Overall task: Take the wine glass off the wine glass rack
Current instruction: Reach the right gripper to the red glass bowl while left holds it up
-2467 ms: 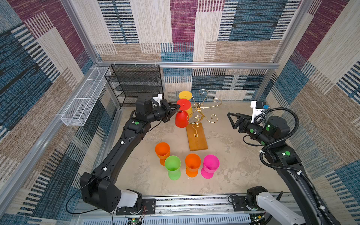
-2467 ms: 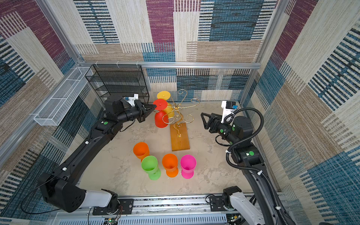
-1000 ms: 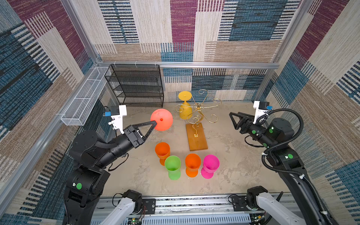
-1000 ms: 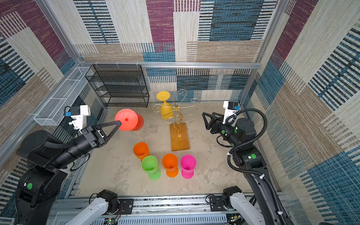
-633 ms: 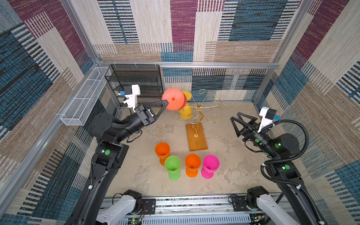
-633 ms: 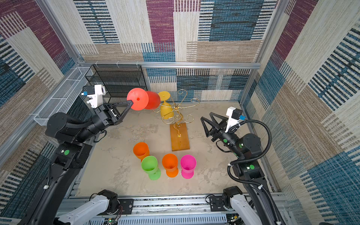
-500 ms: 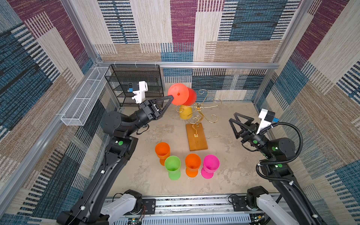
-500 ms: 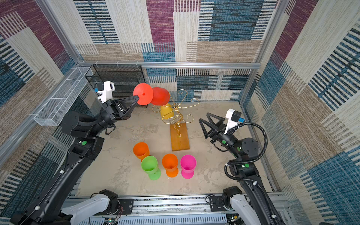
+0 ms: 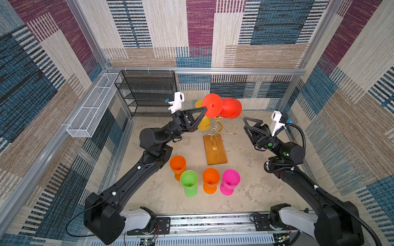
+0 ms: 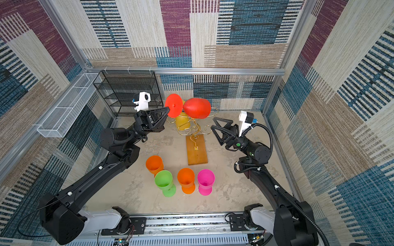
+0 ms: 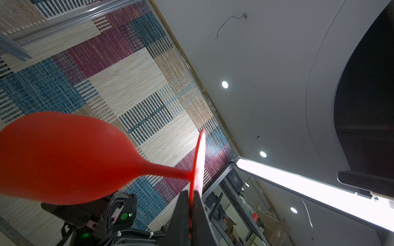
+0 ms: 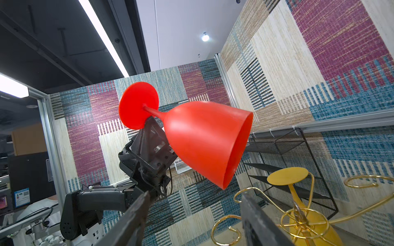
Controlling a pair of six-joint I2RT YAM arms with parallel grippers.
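The red wine glass point(image 9: 229, 107) is off the wine glass rack point(image 9: 217, 126). It lies sideways in the air just above the rack's gold arms, with its bowl pointing toward the right arm. The left tool point(image 9: 205, 109) is clenched on the rim of its round foot. The right tool point(image 9: 244, 122) stands released, near the bowl but apart from it. A yellow glass point(image 9: 203, 124) hangs upside down on the rack. On the counter point(image 9: 245, 170) in front of the wooden base stand four glasses point(image 9: 188, 181), upright.

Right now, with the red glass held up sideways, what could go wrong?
The left gripper pinches the red glass only by its foot rim, bowl sticking out sideways: it may pivot or slip. It is held above the wine glass rack and yellow glass; a drop could hit them.
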